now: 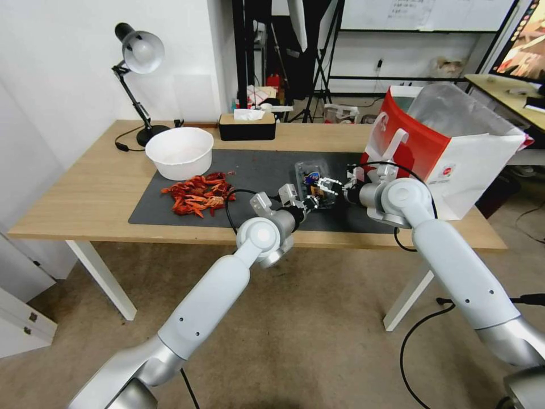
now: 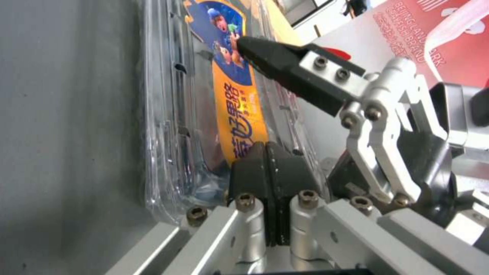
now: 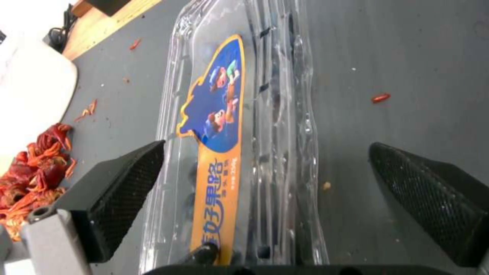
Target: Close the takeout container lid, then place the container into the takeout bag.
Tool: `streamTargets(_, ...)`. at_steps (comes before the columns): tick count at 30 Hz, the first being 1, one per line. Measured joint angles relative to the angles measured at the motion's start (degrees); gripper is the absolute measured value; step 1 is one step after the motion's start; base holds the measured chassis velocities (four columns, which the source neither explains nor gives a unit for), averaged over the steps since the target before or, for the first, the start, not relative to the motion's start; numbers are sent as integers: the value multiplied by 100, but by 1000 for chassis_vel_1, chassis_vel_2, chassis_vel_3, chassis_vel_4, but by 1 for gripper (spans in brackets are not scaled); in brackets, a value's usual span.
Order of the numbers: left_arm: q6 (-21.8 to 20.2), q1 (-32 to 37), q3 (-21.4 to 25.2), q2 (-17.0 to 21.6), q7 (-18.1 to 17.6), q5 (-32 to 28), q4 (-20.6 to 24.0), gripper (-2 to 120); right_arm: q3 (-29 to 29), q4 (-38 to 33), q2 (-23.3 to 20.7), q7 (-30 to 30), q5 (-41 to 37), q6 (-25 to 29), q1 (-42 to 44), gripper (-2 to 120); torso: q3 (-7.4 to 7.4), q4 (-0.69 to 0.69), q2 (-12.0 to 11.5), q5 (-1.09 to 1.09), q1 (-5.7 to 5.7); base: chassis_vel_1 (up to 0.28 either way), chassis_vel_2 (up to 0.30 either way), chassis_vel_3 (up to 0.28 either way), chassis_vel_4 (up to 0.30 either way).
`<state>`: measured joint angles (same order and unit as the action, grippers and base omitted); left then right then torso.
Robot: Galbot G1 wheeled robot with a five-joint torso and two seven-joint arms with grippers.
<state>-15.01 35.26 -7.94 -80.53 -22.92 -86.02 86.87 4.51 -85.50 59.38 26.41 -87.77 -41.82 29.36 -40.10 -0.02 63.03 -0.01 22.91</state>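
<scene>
You're looking at a desk (image 1: 85, 199) with a dark mat (image 1: 250, 170), and going left to right there's a lamp (image 1: 139, 51), a white bowl (image 1: 180, 152), a pile of red scraps (image 1: 198, 195), then the takeout container (image 1: 314, 177) mid-mat, then the takeout bag (image 1: 448, 147) standing open at the desk's right end.

Progress: the lid (image 3: 219, 126) is lying down flat over the container, so you're likely at the closing step or just finishing it; I can't tell if it's snapped fully shut. The container is sitting on the mat, just beside the bag, not in it, so the bagging half is all left to do.

Left hand (image 1: 300, 200) is reaching in from the near side of the container. In the left wrist view its two black fingertips (image 2: 270, 168) are pressed together, closed, resting against the near edge of the clear box by the orange sticker, apparently pushing rather than gripping.

Right hand (image 3: 265, 191) is coming in from the bag side with its fingers spread wide, straddling the container without clamping it. Neither of its black fingertips (image 2: 265, 53) is sitting on the sticker; I judge it's not pressing the lid down.
</scene>
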Motion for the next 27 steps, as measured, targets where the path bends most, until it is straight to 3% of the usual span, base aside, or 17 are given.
streamTargets(27,4,35,-9,18,-11,-6,45,0,-193,215,138,-10,-30,0,-203,96,-2,1,-2,1,2,0,0,0,0)
